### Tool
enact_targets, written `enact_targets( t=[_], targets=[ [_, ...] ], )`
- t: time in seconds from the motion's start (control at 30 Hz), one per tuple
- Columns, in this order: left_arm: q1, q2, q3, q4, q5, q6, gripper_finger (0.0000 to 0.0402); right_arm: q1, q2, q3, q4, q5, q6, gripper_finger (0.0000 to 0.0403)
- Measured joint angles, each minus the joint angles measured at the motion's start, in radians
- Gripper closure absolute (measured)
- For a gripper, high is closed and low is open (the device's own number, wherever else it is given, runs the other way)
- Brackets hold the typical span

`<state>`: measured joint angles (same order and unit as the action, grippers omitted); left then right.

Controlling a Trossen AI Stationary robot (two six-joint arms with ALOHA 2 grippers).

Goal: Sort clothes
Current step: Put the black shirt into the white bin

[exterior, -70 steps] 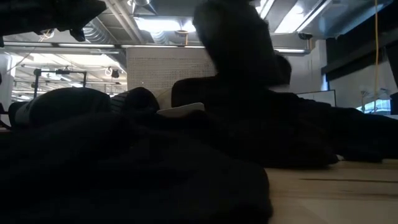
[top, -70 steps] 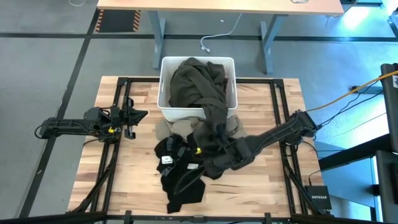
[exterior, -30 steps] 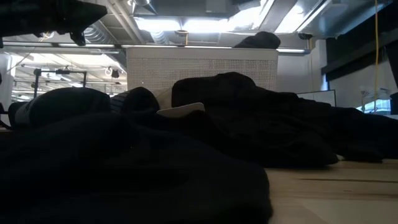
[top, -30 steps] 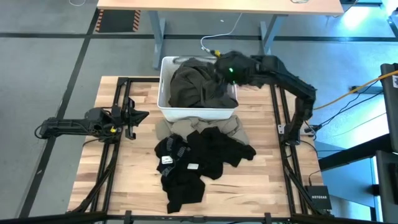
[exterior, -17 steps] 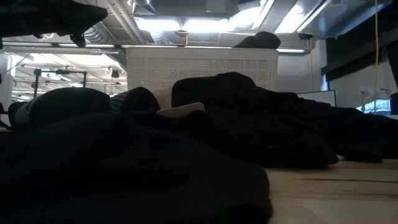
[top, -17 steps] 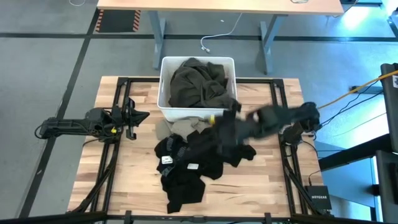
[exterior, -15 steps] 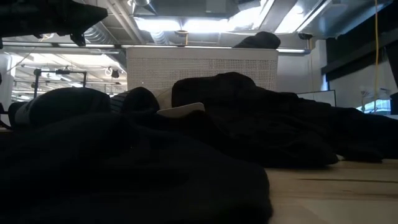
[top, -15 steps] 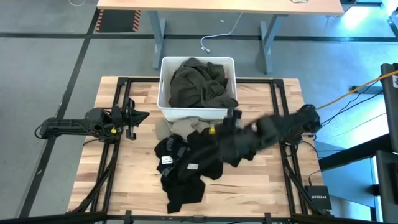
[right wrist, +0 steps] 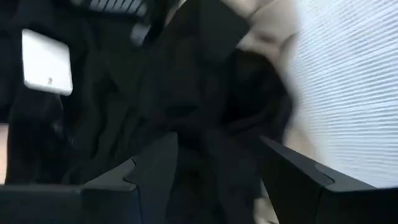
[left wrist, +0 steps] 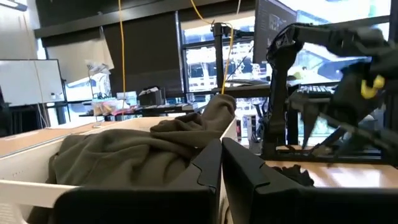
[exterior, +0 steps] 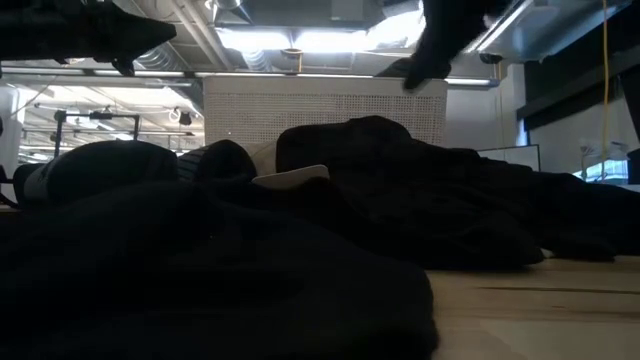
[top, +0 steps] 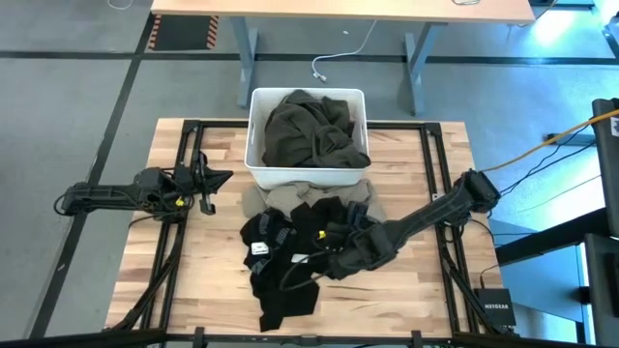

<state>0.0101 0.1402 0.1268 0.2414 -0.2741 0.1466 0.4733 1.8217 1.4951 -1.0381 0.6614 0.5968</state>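
A white bin (top: pixel 257 145) at the table's far middle holds an olive-green garment (top: pixel 309 130), bunched up and peeking over the rim in the left wrist view (left wrist: pixel 143 155). A heap of black clothes (top: pixel 290 256) with a white label (right wrist: pixel 46 62) lies on the wood near the bin. It overlaps a beige piece (top: pixel 276 198) against the bin's near wall. My right gripper (top: pixel 321 261) hovers open over the black heap, black cloth showing between its fingers (right wrist: pixel 217 174); I see no touch. My left gripper (top: pixel 208 179) waits shut at the table's left.
The bin's ribbed wall (right wrist: pixel 348 93) stands close beside my right gripper. My right arm (top: pixel 435 208) slants across the table's right half. Bare wood lies to the left (top: pixel 218 261) and right (top: pixel 416 280) of the heap. A desk (top: pixel 338 10) stands beyond the far edge.
My right gripper has swung from above the bin's far right corner toward the table's near edge and left, and has come down over the black heap, its fingers staying apart. The olive garment stays bunched in the bin.
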Motion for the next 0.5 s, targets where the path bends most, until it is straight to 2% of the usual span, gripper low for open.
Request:
enact_targets(
  t=[0.17,0.4,0.5],
  targets=[
    [0.0,0.0,0.0,0.0,0.0,0.011,0.0394,-0.04,0.0,-0.156,0.176,-0.026,-0.021,0.0171],
    [0.0,0.0,0.0,0.001,0.0,-0.003,0.0394,-0.085,0.002,-0.321,0.61,-0.114,-0.141,0.0171],
    [0.0,0.0,0.0,0.003,0.0,-0.022,0.0394,-0.114,0.014,-0.375,0.692,-0.079,-0.132,0.0171]
  ],
)
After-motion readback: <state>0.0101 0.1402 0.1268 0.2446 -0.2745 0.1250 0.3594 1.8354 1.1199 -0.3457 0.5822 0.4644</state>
